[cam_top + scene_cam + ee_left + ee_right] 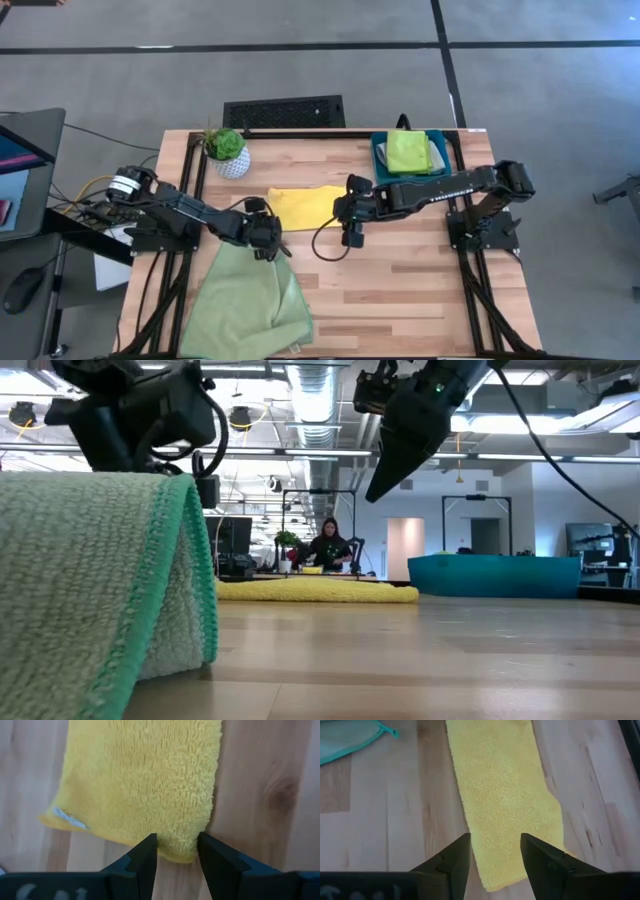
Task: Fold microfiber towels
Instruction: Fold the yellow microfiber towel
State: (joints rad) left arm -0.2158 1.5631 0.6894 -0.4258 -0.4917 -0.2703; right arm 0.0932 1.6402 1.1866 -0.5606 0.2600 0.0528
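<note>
A yellow towel (pixel 305 205), folded into a strip, lies flat on the wooden table's middle. My left gripper (pixel 177 857) is open, its fingers standing on either side of the strip's left end corner (pixel 180 847); I see no touch. My right gripper (pixel 495 855) is open and hovers well above the strip's right end (pixel 510 820), clear of the table in the low view (pixel 400 455). A larger pale green towel (pixel 250 305) lies rumpled at the near left. A lime green towel (pixel 408 150) rests in the teal tray (pixel 378 152).
A small potted plant (pixel 228 152) stands at the far left of the table. The teal tray sits at the far right corner. Bare wood (pixel 400 290) stretches across the near right. A person sits in the room far behind the table (pixel 328 545).
</note>
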